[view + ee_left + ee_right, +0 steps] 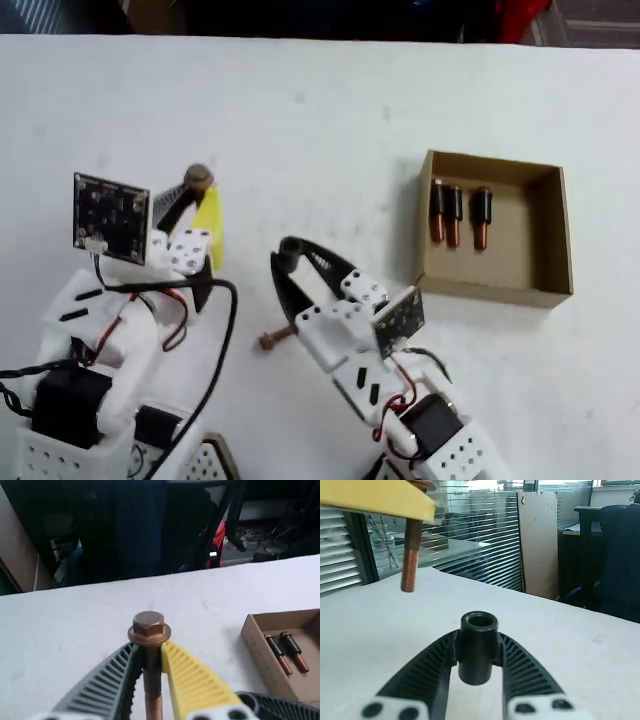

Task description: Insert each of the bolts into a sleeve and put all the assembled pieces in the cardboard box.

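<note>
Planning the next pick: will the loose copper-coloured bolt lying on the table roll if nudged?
Likely yes: the copper-coloured metal bolt lies on its side on the smooth white table. Its wider head should make it curve, not run straight. Probably rigid and heavy for its size.

loose bolt [275,338]: far end hidden under right arm [340,335] | cardboard box [290,621]: cut off by left wrist view's edge

Left gripper [197,200] clamps a bolt [198,178]; right gripper [293,264] clamps a sleeve [289,249].

The left claw [150,650] and right claw [478,642] are both clamped tight.
</note>
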Tool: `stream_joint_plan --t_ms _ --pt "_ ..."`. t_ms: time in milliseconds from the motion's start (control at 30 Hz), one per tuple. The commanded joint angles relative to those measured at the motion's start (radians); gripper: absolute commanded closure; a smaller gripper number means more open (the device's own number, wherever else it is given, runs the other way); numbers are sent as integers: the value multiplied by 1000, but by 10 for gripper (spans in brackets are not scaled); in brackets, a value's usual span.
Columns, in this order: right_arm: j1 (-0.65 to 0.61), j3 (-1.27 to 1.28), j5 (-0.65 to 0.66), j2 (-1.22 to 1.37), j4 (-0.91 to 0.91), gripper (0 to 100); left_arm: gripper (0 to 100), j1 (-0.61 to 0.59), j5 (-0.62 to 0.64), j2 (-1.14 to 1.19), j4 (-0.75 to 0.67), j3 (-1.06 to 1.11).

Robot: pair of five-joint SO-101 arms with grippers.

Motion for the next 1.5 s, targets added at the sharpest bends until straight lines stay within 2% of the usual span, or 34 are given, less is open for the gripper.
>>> stream_joint_plan --t_ms 0,167,400,500,567,1000,1233,1467 --pt "-2 9 -9 -12 -13 981 980 68 18 -16 -94 -11" --pt "-2 9 -9 -12 44 981 980 101 112 -16 -189 -12" --pt "-2 9 -8 -12 51 981 980 226 117 -16 -219 3" --pt "-5 9 78 -12 51 981 980 257 117 -16 -216 5" --pt "-2 9 127 -12 51 981 980 254 117 -16 -229 32" --pt "-2 9 126 -12 53 981 980 259 117 -119 -388 241" --pt "-7 9 126 -12 67 981 980 260 121 -147 -388 279" --pt "-7 9 126 -12 67 981 980 332 121 -147 -385 295"
